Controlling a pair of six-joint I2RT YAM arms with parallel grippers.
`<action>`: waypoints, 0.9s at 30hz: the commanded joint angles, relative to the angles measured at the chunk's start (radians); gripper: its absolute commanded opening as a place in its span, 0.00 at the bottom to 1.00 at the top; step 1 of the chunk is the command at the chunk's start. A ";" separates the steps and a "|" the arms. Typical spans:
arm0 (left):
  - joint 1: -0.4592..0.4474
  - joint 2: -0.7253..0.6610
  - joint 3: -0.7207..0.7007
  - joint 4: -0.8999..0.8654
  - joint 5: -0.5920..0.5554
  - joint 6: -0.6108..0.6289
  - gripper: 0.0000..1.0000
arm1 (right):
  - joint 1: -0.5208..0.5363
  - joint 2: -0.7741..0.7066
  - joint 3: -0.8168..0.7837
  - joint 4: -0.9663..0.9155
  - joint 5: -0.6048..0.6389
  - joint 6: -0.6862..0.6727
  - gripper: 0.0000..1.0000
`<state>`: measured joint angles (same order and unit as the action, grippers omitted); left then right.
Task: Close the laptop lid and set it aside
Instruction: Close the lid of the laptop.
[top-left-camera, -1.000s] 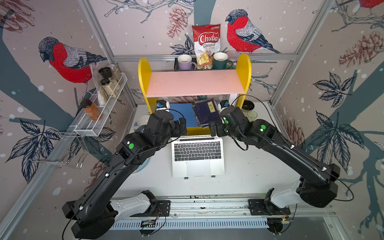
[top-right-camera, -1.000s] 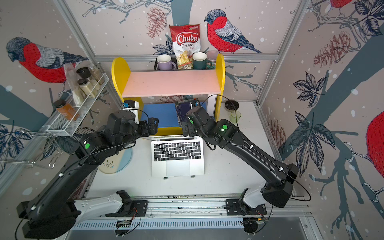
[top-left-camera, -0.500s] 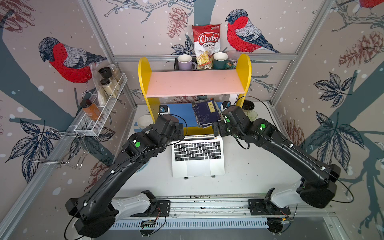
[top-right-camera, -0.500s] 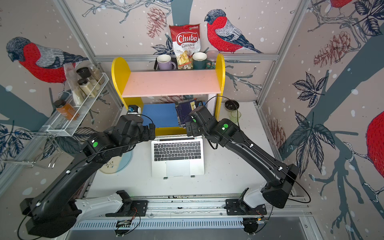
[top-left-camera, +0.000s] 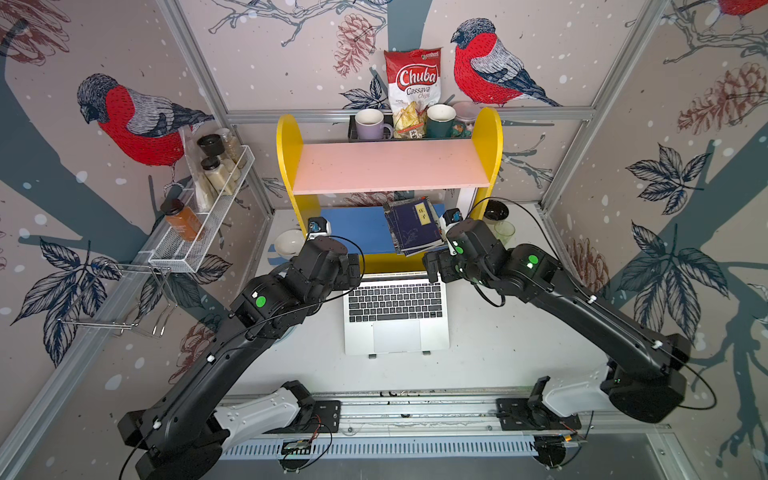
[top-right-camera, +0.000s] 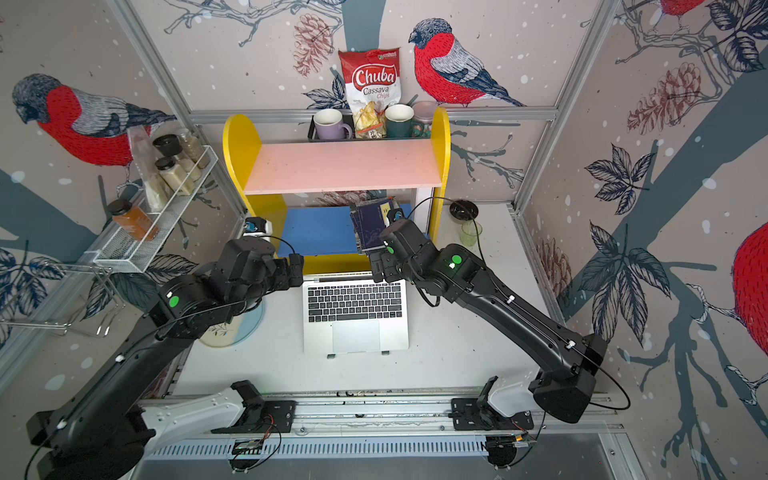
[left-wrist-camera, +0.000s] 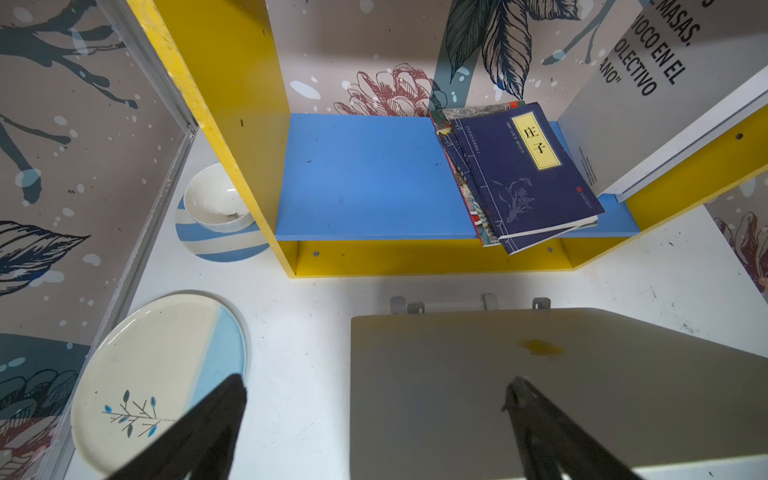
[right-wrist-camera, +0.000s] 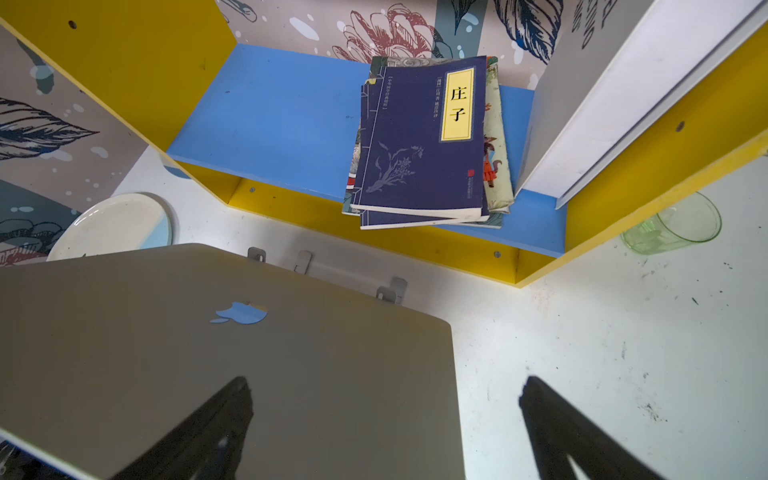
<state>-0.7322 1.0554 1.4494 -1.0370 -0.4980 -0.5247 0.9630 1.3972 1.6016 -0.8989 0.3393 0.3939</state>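
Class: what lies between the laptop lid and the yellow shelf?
A bare strip of white table, plus small silver tabs by the laptop lid, before the yellow shelf; both wrist views show it.

The right gripper (right-wrist-camera: 385, 380) is hanging with its jaws spread wide: one finger is showing over the laptop lid (right-wrist-camera: 166, 365), the other over the white table (right-wrist-camera: 602, 353) past the lid's rounded corner. The apple logo (right-wrist-camera: 239, 313) is reflecting blue. Beyond the lid, metal stand tabs (right-wrist-camera: 301, 262) are poking up. A navy book (right-wrist-camera: 419, 137) is lying atop a stack on the blue shelf (right-wrist-camera: 270, 116), overhanging its front edge. A green glass (right-wrist-camera: 673, 228) is sitting beside the yellow frame (right-wrist-camera: 665, 166).
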 joint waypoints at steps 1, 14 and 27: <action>-0.004 -0.003 0.003 -0.041 0.036 -0.016 0.96 | 0.009 -0.014 -0.009 -0.022 0.021 0.018 1.00; -0.004 -0.054 -0.055 -0.089 0.116 -0.052 0.96 | 0.043 -0.053 -0.078 -0.028 0.033 0.044 1.00; -0.004 -0.120 -0.129 -0.144 0.182 -0.070 0.96 | 0.051 -0.072 -0.107 -0.021 0.038 0.055 1.00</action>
<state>-0.7334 0.9443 1.3312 -1.1282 -0.3405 -0.5980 1.0119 1.3304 1.4979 -0.9009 0.3622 0.4435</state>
